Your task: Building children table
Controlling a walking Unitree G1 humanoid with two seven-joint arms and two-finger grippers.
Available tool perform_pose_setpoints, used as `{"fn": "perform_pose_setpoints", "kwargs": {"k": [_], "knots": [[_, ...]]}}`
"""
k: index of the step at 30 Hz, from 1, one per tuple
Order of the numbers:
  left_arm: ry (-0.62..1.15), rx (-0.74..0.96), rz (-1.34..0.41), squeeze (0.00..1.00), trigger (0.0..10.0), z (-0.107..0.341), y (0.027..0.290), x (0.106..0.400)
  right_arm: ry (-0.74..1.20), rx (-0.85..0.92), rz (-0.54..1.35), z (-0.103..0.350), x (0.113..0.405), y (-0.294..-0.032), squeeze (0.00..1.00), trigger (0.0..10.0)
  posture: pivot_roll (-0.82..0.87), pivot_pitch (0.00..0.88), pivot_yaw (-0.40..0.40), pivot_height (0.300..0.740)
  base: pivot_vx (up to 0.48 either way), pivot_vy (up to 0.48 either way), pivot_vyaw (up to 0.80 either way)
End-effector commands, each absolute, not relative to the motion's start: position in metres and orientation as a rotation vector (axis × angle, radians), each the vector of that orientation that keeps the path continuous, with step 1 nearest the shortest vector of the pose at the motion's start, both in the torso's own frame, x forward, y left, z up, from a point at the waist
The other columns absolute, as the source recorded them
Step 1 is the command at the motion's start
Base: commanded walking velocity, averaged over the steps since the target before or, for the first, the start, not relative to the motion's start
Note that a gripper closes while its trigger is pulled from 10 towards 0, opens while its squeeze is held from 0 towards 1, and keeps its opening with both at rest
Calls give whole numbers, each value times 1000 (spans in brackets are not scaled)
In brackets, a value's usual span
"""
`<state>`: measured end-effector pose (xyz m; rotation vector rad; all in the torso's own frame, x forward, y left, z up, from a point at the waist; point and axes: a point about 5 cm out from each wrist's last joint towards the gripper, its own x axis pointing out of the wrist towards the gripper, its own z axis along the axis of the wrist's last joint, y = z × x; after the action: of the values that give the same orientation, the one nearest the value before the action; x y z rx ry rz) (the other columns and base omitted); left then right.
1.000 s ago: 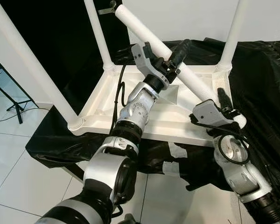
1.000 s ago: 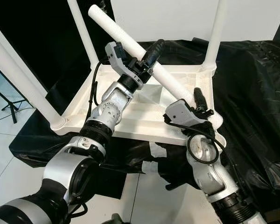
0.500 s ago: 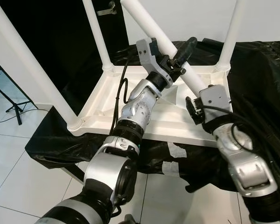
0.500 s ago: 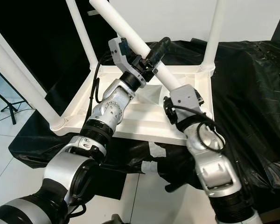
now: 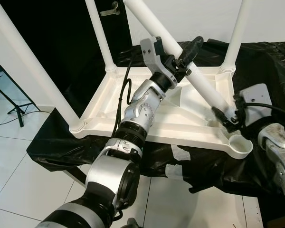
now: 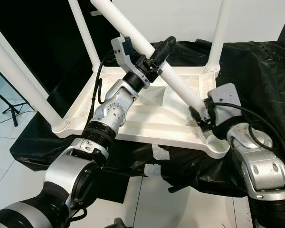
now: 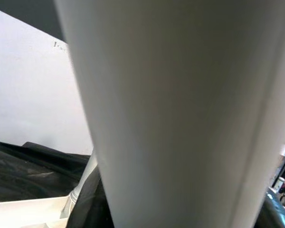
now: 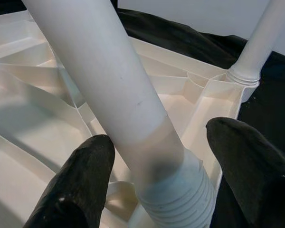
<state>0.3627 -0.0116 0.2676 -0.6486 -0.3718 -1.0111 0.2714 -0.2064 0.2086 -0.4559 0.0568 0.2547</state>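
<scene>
The upturned table (image 5: 133, 109) is plain white plastic, and so is the loose leg (image 5: 180, 52); its threaded end turns paler, almost translucent. The sheet (image 5: 270, 80) at three o'clock is glossy black (crinkled, with white tape patches (image 5: 178, 161)). The floor tiles (image 5: 19, 156) at eight o'clock are glossy white. The arms are silver, and the left gripper (image 5: 184, 54) and right gripper (image 8: 156, 161) have matte black fingers (image 8: 80, 185).

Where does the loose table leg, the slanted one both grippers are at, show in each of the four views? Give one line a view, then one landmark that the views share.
Left eye view: loose leg slants from top centre down toward the open socket.
Right eye view: same slant, centre.
Left wrist view: close-up, a broad white column.
Right wrist view: threaded end between the black fingers.
Shared landmark: the fitted leg at the far right corner.
</scene>
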Motion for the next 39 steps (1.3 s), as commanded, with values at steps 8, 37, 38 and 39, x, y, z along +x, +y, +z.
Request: {"fn": "perform_pose_setpoints", "kwargs": {"k": [8,37,38,39], "knots": [[-402,-685,-1197,0,0,256,-32,341,46,-502,415,206,280,-190,0,10000,-53,0,122,740,0,0,0],[-424,-604,-1261,1000,10000,258,-36,330,14,-465,328,195,288,-186,0,0,-51,0,127,740,0,0,0],[-431,-599,-1259,1000,10000,258,-36,329,10,-454,303,193,288,-185,0,0,-51,0,127,740,0,0,0],[-441,-614,-1293,0,10000,261,-37,325,7,-432,244,190,288,-184,0,0,-56,0,129,740,0,0,0]]}}
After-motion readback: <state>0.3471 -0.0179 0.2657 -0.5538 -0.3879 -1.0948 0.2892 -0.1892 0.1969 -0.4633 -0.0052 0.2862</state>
